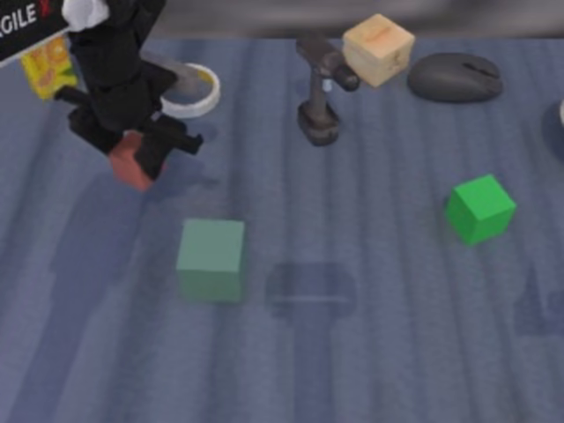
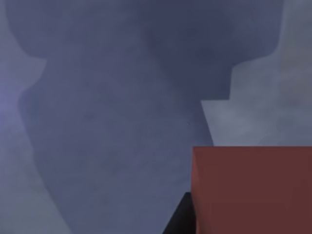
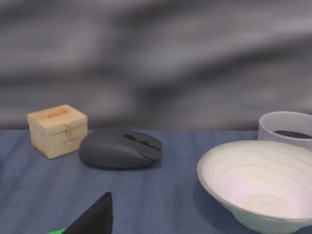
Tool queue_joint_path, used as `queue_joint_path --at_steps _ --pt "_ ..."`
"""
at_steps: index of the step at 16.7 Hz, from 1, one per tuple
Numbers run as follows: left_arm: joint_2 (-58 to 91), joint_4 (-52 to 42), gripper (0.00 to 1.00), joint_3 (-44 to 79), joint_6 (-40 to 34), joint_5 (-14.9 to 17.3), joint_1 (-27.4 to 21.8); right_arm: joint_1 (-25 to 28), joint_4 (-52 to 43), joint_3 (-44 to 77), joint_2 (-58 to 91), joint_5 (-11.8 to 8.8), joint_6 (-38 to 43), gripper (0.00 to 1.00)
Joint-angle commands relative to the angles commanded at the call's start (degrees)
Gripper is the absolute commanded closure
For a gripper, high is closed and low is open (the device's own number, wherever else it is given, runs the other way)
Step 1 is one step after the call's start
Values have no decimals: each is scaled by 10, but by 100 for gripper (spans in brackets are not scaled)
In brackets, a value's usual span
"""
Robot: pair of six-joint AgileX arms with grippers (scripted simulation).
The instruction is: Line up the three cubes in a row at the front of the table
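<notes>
My left gripper is shut on the small red cube at the table's back left, and the shadow beneath shows it held off the table. In the left wrist view the red cube fills one corner, with a black fingertip against its side. The larger pale teal-green cube rests left of centre. Toward the right sits the bright green cube. My right gripper is outside the top view. Its wrist view shows one black part of it and a sliver of the green cube.
Along the back stand a yellow packet, a white ring, a dark grey upright tool, the tan wooden cube and a dark mouse. A white bowl and a white cup sit far right.
</notes>
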Motion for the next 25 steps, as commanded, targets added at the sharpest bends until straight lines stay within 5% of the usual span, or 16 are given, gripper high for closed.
queue_joint_path --at_steps 13,17,25 --pt "13 -51 100 51 -651 -12 -378 0 0 0 0 0 0 0" --pt "2 -49 100 52 -723 -16 -430 0 0 0 0 0 0 0" --pt "7 -25 100 31 -722 -16 -431 0 0 0 0 0 0 0"
